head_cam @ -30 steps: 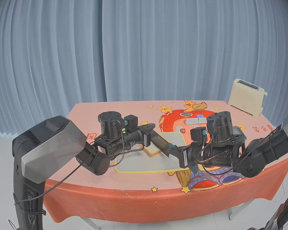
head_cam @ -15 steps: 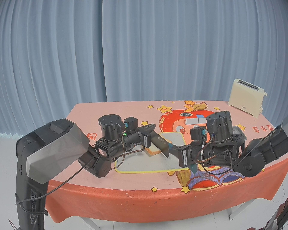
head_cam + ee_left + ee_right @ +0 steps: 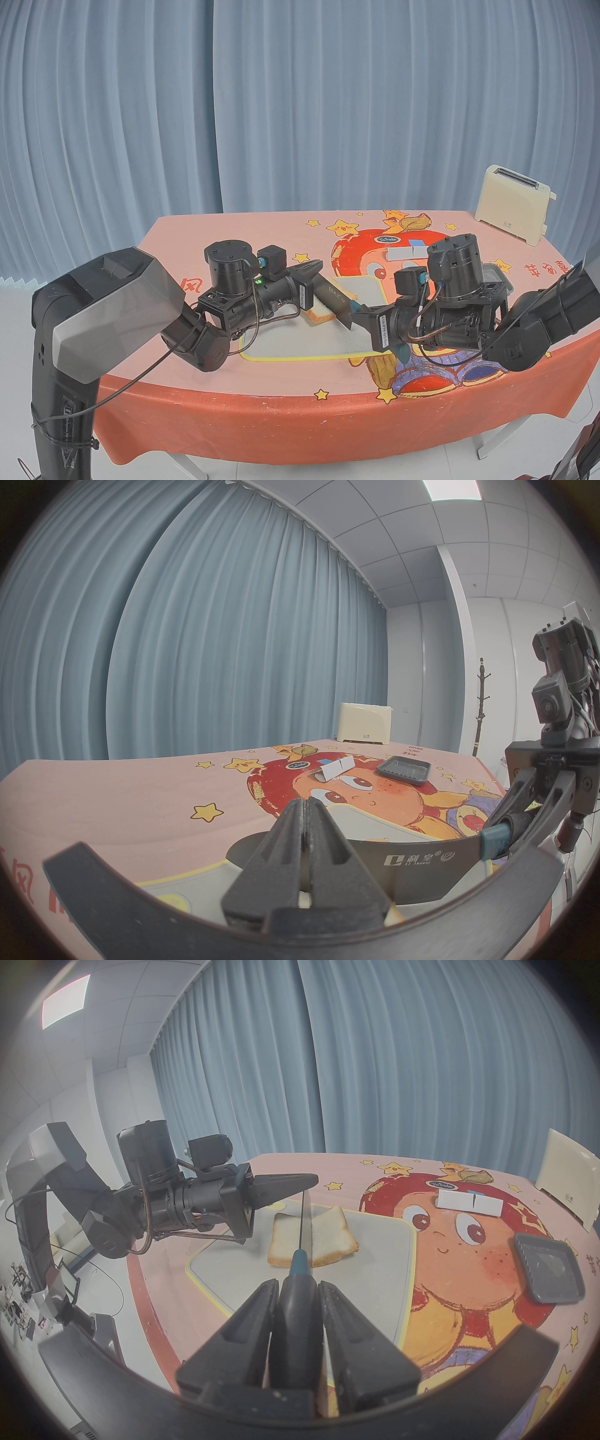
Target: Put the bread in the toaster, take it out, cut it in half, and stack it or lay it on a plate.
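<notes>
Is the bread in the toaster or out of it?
Out. The bread lies flat on the cutting board, under the knife; the toaster stands apart.

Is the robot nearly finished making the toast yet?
About halfway. Done: the bread is out of the toaster, on the cutting board. In hand: the right claw holds the knife across the slice's middle, with the shut left claw beside it. Left: finishing the cut, then laying the halves on the black tray.

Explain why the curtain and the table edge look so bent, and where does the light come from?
Head view: a wide lens bows the curtain and the table edge. Left wrist view: a round picture with dark corners, a ceiling light glowing. Right wrist view: the same round frame, with the ceiling light lit too.
</notes>
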